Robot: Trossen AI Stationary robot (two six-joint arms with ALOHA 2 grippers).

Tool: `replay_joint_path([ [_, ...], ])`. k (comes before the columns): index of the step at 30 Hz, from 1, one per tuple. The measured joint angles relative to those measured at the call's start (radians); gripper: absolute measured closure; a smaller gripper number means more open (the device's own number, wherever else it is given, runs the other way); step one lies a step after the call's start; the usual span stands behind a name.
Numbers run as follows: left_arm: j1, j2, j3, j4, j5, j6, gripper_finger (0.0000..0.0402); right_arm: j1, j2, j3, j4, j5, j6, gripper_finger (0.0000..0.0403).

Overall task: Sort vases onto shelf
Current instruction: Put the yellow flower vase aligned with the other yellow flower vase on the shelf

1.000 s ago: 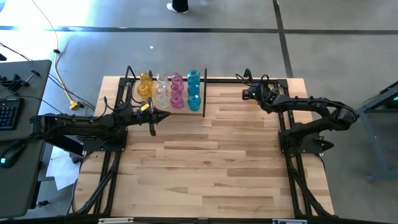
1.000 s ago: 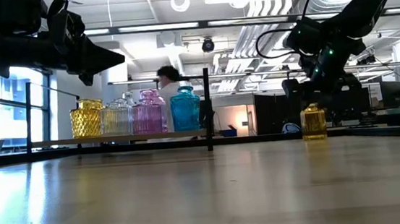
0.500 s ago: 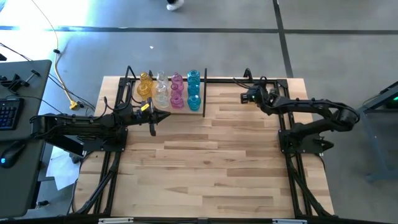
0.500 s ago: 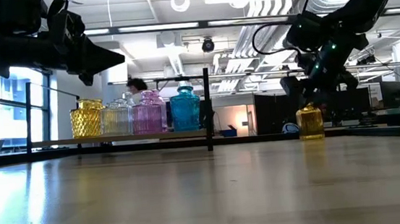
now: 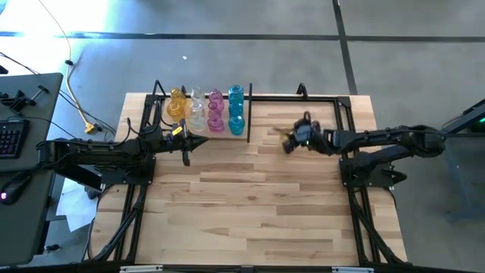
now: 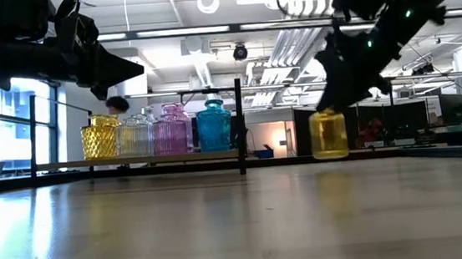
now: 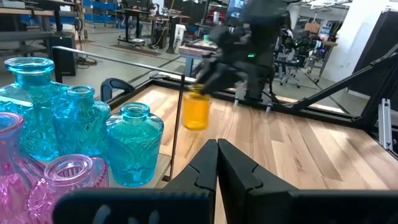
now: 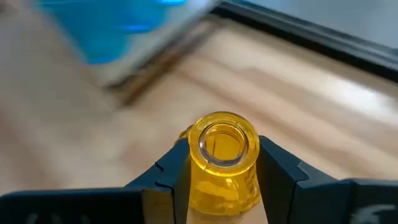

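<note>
Yellow vase (image 8: pixel 222 162) pinched by right gripper (image 8: pixel 219 168) above the table (right of shelf (image 5: pixel 250 114)), left gripper (image 7: pixel 217 163) pressed together

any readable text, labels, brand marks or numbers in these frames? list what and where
None readable in any view.
The vases on the shelf and the yellow vase in the right claw carry embossed patterns only, no lettering.
Keyboard keys: too small to read.
Screens in the room behind: too blurred.
</note>
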Motion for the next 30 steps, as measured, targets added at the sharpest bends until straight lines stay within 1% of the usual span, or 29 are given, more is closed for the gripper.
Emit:
replay_joint_path([
  [3, 0.0, 0.0, 0.0, 0.0, 0.0, 0.0, 0.0401, 0.135, 0.009, 0.032, 0.005, 0.01, 0.032, 0.0283],
  [6, 0.0, 0.0, 0.0, 0.0, 0.0, 0.0, 0.0401, 0.254, 0.035, 0.088, 0.004, 0.051, 0.033, 0.0283],
  [9, 0.0, 0.0, 0.0, 0.001, -0.001, 0.0, 0.0401, 0.349, 0.092, 0.173, 0.007, 0.096, -0.009, 0.0284],
  [13, 0.0, 0.0, 0.0, 0.003, -0.009, 0.0, 0.0401, 0.424, 0.215, 0.316, 0.007, 0.102, -0.118, 0.0284],
  [18, 0.0, 0.0, 0.0, 0.015, -0.011, 0.007, 0.0401, 0.452, 0.373, 0.504, 0.008, 0.063, -0.261, 0.0281],
  [27, 0.0, 0.0, 0.0, 0.022, -0.011, 0.043, 0.0401, 0.409, 0.656, 0.805, 0.011, -0.133, -0.392, 0.028],
  [30, 0.0, 0.0, 0.0, 0.022, -0.011, 0.044, 0.0401, 0.391, 0.74, 0.889, 0.008, -0.178, -0.422, 0.028],
])
